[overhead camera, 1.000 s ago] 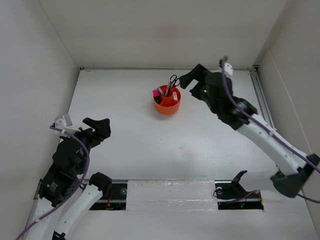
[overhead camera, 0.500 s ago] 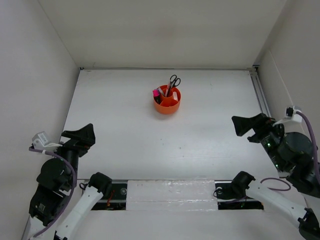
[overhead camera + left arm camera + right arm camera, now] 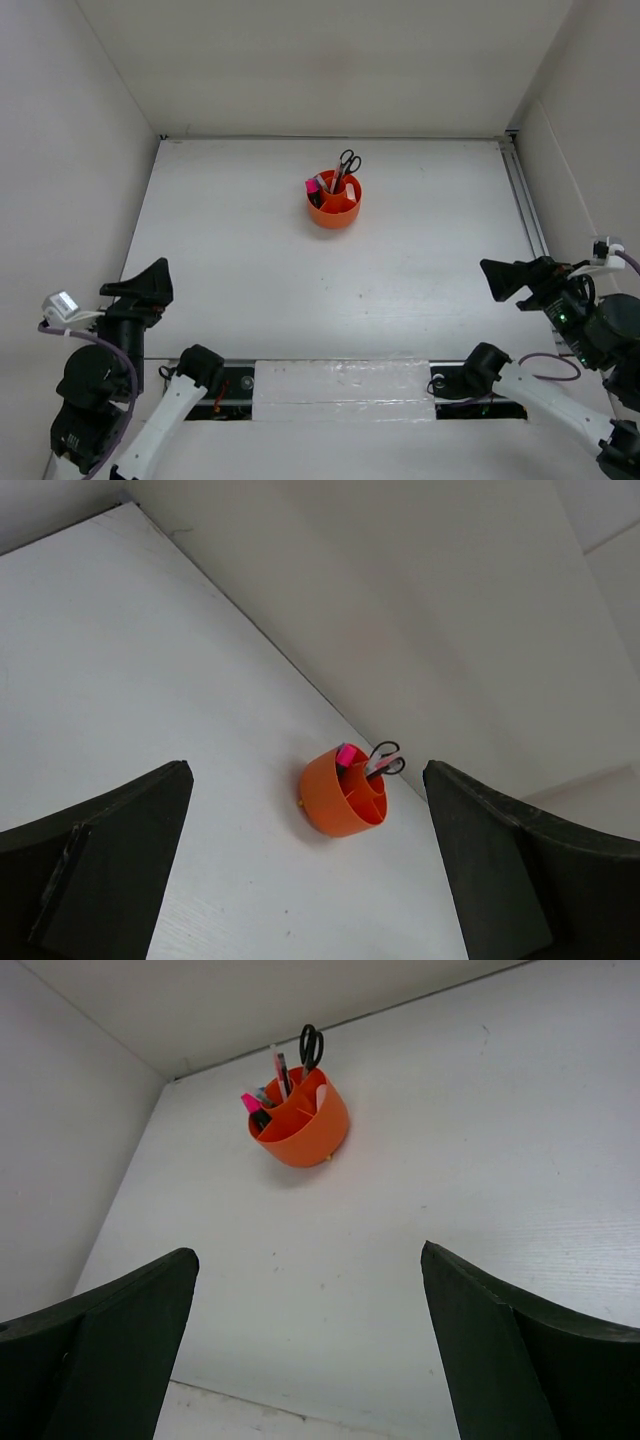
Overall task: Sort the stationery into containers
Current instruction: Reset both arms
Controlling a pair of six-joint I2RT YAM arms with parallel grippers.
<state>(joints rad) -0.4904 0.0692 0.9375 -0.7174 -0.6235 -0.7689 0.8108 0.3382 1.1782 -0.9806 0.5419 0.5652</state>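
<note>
Left end effector (image 3: pixel 307 780), right end effector (image 3: pixel 307 1255) retreated, both spread apart; one orange organiser (image 3: pixel 335 216), one scissors (image 3: pixel 348 162) inside

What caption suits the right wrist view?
Orange organiser holding scissors and pink highlighter on a table, framed by the right gripper, jaws open.

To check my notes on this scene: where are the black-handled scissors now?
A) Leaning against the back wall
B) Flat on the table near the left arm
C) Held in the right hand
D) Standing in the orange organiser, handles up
D: the scissors stand upright with their black handles on top, inside the orange organiser at the far side of the table.
</note>
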